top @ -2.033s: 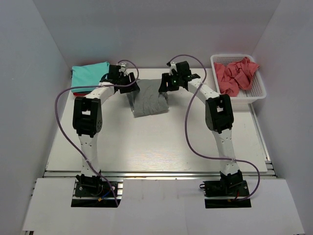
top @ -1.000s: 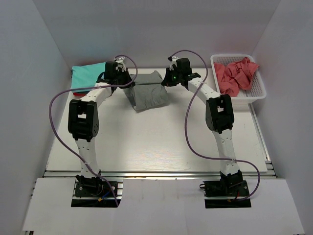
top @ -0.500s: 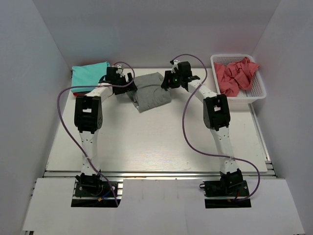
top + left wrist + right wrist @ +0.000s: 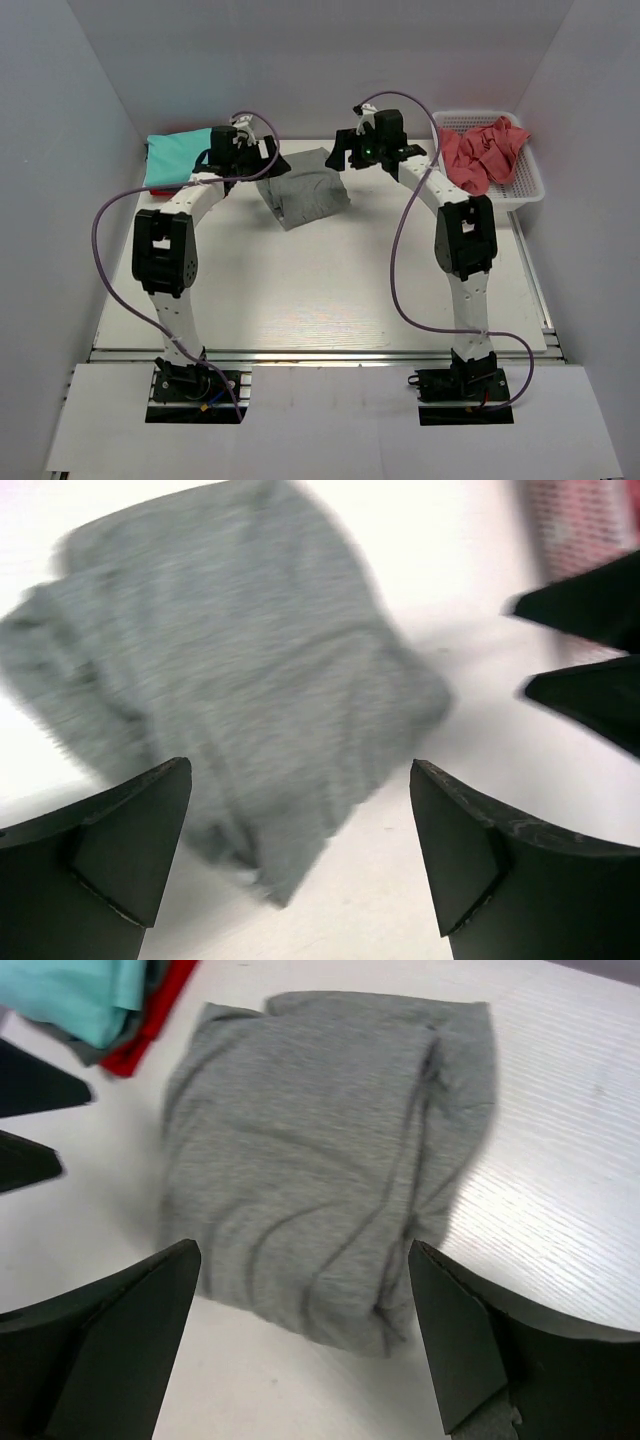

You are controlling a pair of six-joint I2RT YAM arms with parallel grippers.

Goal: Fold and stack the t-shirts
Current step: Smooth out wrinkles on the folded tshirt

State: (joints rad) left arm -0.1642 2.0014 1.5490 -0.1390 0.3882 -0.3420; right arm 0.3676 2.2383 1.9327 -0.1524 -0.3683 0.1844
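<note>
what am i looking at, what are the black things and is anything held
Two robot arms are bolted at the near edge of a table: the left arm and the right arm. The wide picture looks down from above and behind them. The other two come from a camera on each wrist; the black wedges at the bottom are that arm's own jaws. A folded grey t-shirt lies on the table between the arms. At far left a teal t-shirt sits on a red one. A white basket at right holds a crumpled coral-pink t-shirt. Both sets of jaws stand open; nothing is held.
</note>
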